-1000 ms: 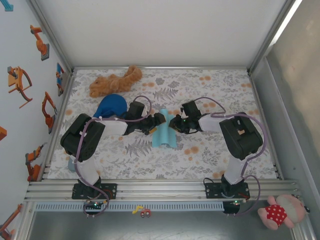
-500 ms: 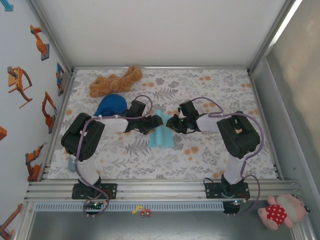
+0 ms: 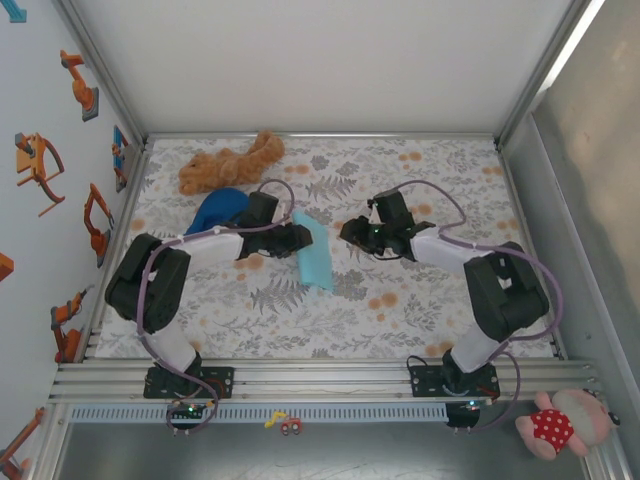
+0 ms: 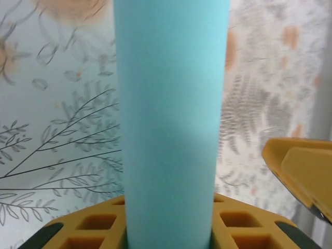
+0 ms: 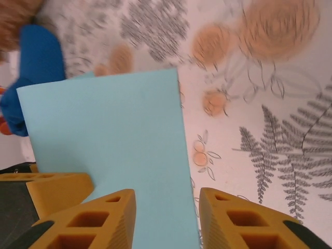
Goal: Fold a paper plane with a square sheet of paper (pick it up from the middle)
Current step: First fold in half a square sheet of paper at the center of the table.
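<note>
On the one flowered table [image 3: 430, 300] we count one tan plush toy [image 3: 228, 163] by the far left corner, and one dark blue dome [image 3: 220, 208] just nearer than it. One sheet of paper [image 3: 314, 255], folded narrow, sits mid-surface, slightly left of centre. We judge it feather-light, limp and easily creased, best pinched along its middle fold. There are two grippers: the left gripper [image 3: 296, 240] is closing on the sheet, and the right gripper [image 3: 350, 234] stands spread beside it, gripping nothing.

The paper [image 3: 313, 252] has shifted left, turning; the right pincer [image 3: 346, 232] has opened, backing off.
</note>
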You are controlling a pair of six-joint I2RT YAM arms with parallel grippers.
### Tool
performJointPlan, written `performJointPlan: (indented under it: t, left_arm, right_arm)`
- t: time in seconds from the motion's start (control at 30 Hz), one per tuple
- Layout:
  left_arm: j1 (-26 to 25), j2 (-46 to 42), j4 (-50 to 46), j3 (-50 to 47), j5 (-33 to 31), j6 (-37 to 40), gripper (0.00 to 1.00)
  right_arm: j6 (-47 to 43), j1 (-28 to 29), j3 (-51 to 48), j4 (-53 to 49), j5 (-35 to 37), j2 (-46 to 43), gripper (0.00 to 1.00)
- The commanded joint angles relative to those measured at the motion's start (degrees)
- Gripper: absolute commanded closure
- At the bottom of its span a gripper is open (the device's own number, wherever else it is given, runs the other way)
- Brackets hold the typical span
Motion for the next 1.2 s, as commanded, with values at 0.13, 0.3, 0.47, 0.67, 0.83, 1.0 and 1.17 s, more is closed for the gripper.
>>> performJointPlan:
  t: [0.13,0.3,0.47,0.67,0.83,1.0,1.17]
  left_arm:
    - [3.59,-8.54,2.84,1.86,12.53,1.32,0.68]
    - [5.42,-11.07,7.08,2.61,19.83,-1.72,0.69]
    - [6.25,-12.15,11.75,2.91,24.32,-5.14,0.70]
    - [6.57,-11.73,19.46,2.84,28.01,-10.22,0.71]
    - [7.30,-11.00,23.83,1.71,29.14,-13.45,0.72]
    - [8.63,-10.80,23.45,0.82,29.14,-13.59,0.72]
    - [9.56,-10.53,21.99,0.69,29.14,-12.97,0.73]
  right_arm:
    - [-2.32,-2.61,-0.67,6.51,-10.65,-6.17,0.38]
    - [-0.97,-2.61,0.73,12.05,-18.26,-5.33,0.29]
    - [-1.11,-2.01,2.77,13.33,-21.89,-3.62,0.25]
    - [1.72,-0.64,4.15,17.14,-24.32,-1.29,0.23]
    - [6.67,-0.09,4.46,23.44,-26.73,-1.62,0.24]
    - [7.89,-0.08,3.90,25.08,-27.62,-3.47,0.29]
    - [7.75,-0.09,3.84,24.69,-27.44,-4.84,0.37]
